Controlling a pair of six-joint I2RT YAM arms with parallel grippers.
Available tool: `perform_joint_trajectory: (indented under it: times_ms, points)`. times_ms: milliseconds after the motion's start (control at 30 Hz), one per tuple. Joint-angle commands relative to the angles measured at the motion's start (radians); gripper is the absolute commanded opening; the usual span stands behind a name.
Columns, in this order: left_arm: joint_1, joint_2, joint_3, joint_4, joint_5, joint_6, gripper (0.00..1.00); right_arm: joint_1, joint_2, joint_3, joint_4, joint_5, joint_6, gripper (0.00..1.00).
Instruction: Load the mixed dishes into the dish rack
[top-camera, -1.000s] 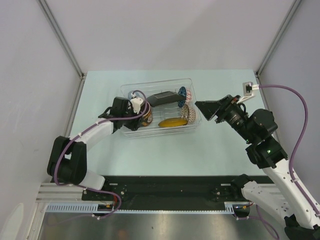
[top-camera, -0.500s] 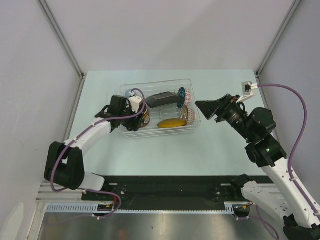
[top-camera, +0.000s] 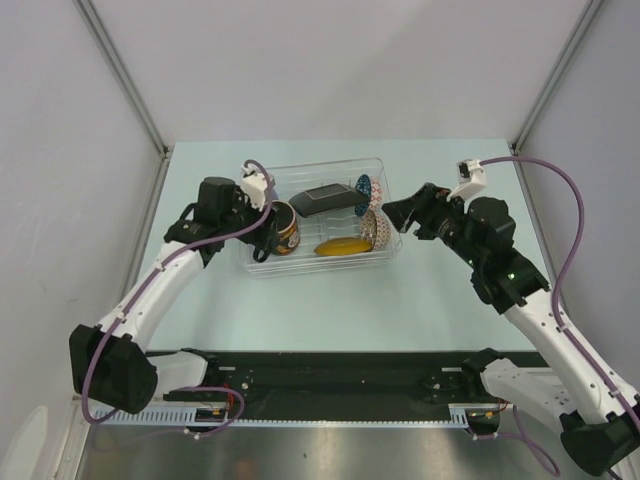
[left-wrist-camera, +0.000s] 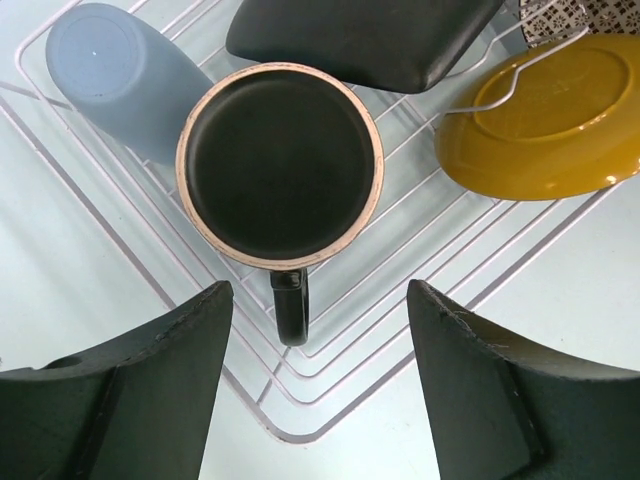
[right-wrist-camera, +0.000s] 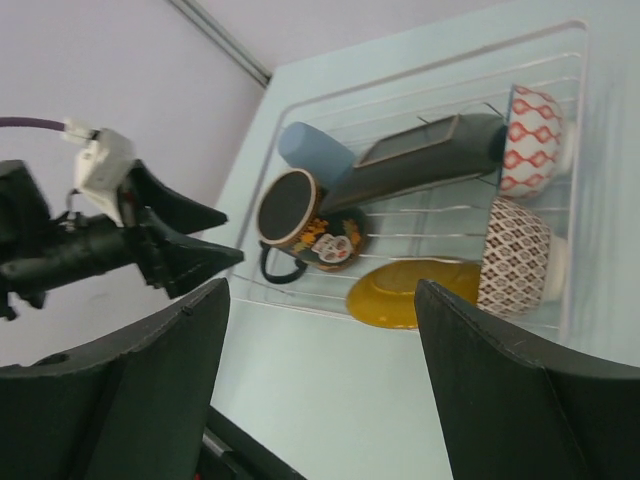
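Note:
The clear dish rack (top-camera: 320, 266) holds all the dishes. The brown mug (top-camera: 285, 228) stands upright at its near left, dark inside and handle (left-wrist-camera: 290, 305) showing in the left wrist view (left-wrist-camera: 280, 165). The dark square plate (top-camera: 322, 198) leans behind it, the yellow plate (top-camera: 343, 245) lies to the right, and the blue-patterned bowl (top-camera: 364, 185) stands on edge at the back right. My left gripper (top-camera: 258, 228) is open and empty just left of the mug, over the rack's corner (left-wrist-camera: 300, 428). My right gripper (top-camera: 400, 214) is open and empty beside the rack's right wall.
A pale blue cup (left-wrist-camera: 120, 75) lies in the rack's back left corner. A second patterned bowl (right-wrist-camera: 515, 255) stands on edge at the rack's right end, near the yellow plate (right-wrist-camera: 420, 295). Grey walls close in the left, right and back.
My left gripper has let go of the mug and moved up. My right arm has come down a little.

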Motion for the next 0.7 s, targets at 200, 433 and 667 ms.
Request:
perform_joint_trajectory:
  times_ms: [200, 433, 667]
  points:
    - [0.009, 0.197, 0.156, 0.185, 0.066, -0.090, 0.73, 0.030, 0.021, 0.000, -0.030, 0.069, -0.059, 0.78]
    - [0.009, 0.334, 0.241, 0.222, 0.120, -0.138, 0.72, 0.047, -0.015, -0.049, -0.020, 0.104, -0.045, 0.78]
    - [0.009, 0.375, 0.196, 0.266, 0.099, -0.126, 0.71, 0.045, -0.035, -0.067, -0.007, 0.103, -0.048, 0.78]
